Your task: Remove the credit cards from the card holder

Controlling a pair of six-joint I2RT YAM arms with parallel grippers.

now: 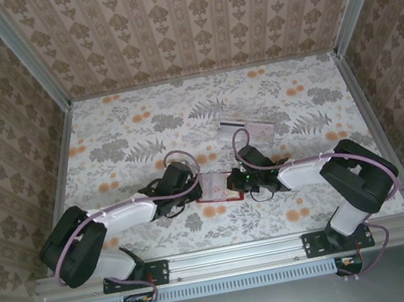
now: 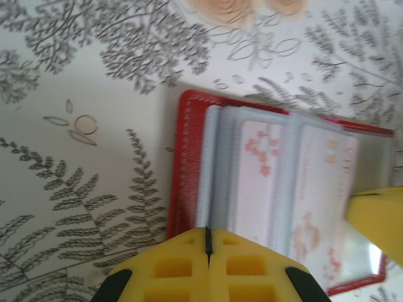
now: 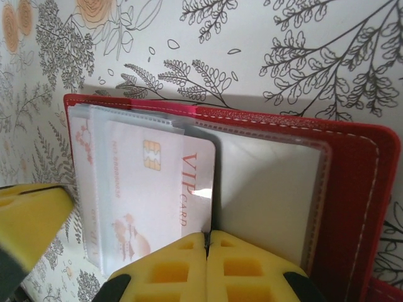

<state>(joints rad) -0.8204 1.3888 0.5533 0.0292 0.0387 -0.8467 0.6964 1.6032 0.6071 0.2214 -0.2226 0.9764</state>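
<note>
Top external: card holder (image 1: 214, 186), open table (image 1: 179, 108)

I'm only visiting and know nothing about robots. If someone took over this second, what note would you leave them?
Left gripper: shut, at the open card holder, on its left edge.
Right gripper: shut at the pocket beside the VIP card; what it pinches is unclear.
Done: two credit cards lie on the table beyond the holder.
Left: at least two cards sit in the pockets; pull them out.
</note>
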